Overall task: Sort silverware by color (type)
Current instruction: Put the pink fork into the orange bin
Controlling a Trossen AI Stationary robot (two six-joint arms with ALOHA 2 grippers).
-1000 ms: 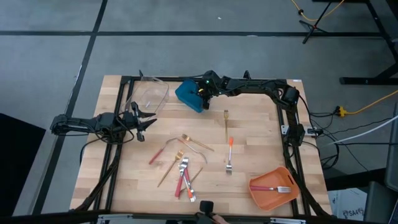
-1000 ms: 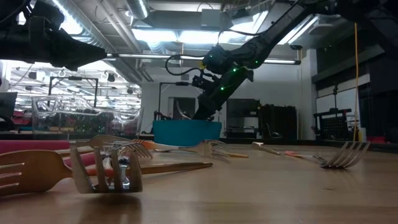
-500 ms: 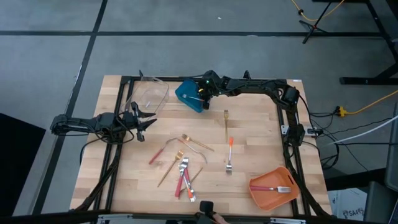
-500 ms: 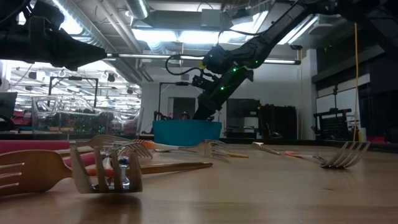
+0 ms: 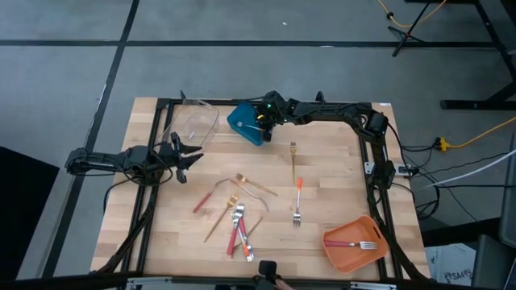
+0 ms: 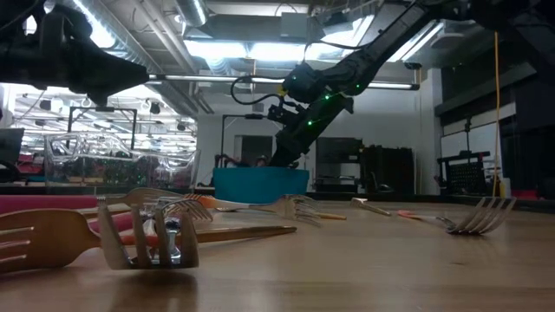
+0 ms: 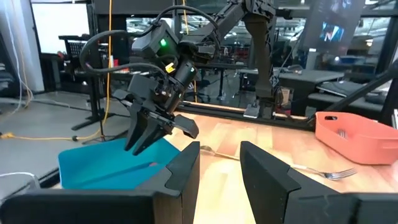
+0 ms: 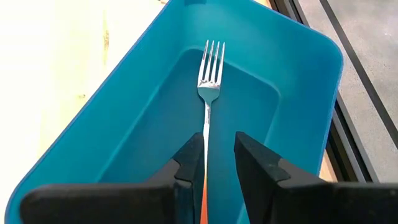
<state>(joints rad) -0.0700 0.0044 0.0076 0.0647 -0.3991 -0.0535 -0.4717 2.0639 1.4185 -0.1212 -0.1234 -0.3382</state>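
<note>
fork [image 8: 209, 93] lengthwise in blue bin [image 8: 298, 93], tines away from right claw [image 8: 219, 163]

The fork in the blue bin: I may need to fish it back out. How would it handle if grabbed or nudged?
The fork looks like stiff metal, so it should not flex. It is slim and lies flat on the blue bin's smooth floor, so a nudge would probably slide it rather than roll it. The thin handle gives an end effector little to pinch.
</note>
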